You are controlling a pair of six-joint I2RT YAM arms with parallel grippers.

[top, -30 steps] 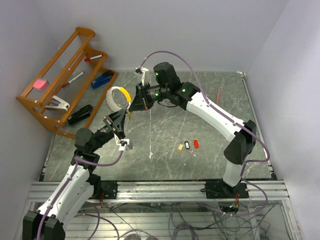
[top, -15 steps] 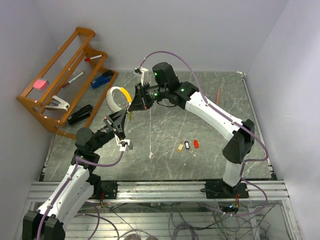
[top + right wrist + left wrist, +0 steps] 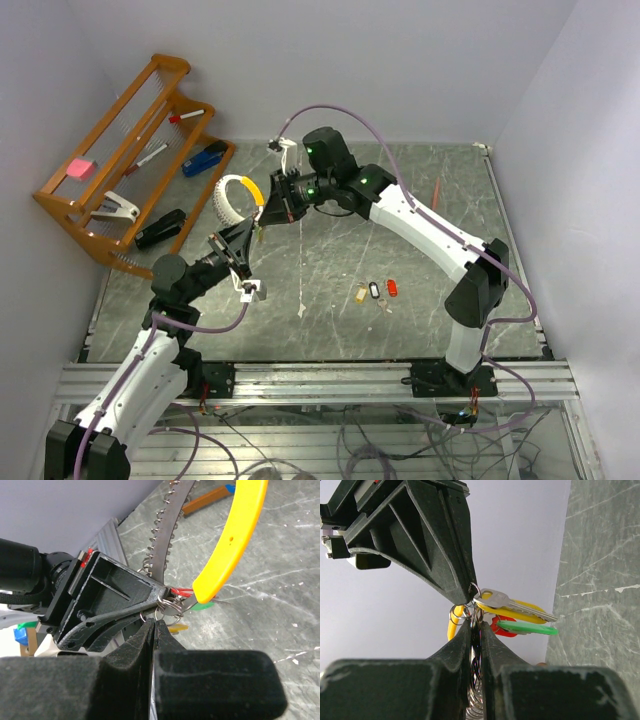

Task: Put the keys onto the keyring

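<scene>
In the top view, the left pincer (image 3: 249,234) and the right pincer (image 3: 263,217) met tip to tip above the table, left of its centre (image 3: 330,330). The keyring (image 3: 252,187), a loop with a yellow band, stood at about 11 o'clock from the two tips, just beside them. Three loose keys (image 3: 374,290) lay on the table close together, toward 4 o'clock from the pincers. A wooden rack (image 3: 110,170) stood at 9 o'clock from the keyring. From here the jaws were too small to read.

In the left wrist view, the left pincer (image 3: 475,625) rose from 6 o'clock with its fingers drawn nearly together on a silvery wire coil of the keyring (image 3: 453,625), whose yellow band showed just at 9 o'clock of the tips. The right pincer (image 3: 467,595) came down from 11 o'clock, closed to a point that touched a small ring. The keys (image 3: 515,611) hung at 3 o'clock from both tips: a silver key on a yellow tag, with red and green tags just under it.

In the right wrist view, the right pincer (image 3: 152,626) was pressed fully shut, its tip at a cluster of small rings. Whether it pinched one, I could not tell. The left pincer (image 3: 155,591) reached in from 9 o'clock to the same cluster. The keyring (image 3: 235,540) arched away toward 1 o'clock, and the tags of the keys (image 3: 200,606) lay at 3 o'clock of the tip.
</scene>
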